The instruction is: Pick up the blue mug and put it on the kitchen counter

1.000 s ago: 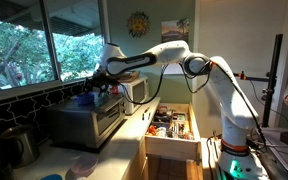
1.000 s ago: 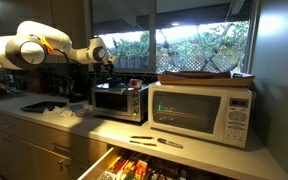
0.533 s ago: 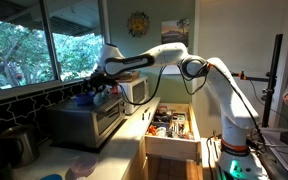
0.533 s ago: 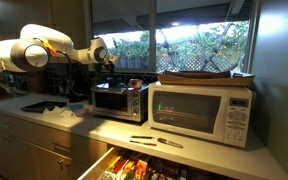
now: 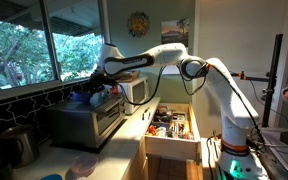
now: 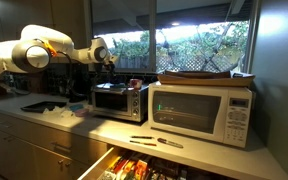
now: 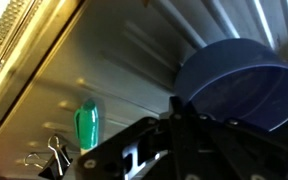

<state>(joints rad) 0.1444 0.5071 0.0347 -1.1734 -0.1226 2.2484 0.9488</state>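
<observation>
Home kitchen: microwave, toaster oven, utensil drawer.

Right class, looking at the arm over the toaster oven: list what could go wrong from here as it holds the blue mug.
1. In the wrist view the blue mug is held only by its rim, so it might tip.
2. The mug stands up on the toaster oven; a slip could drop it to the kitchen counter or the open drawer.
</observation>
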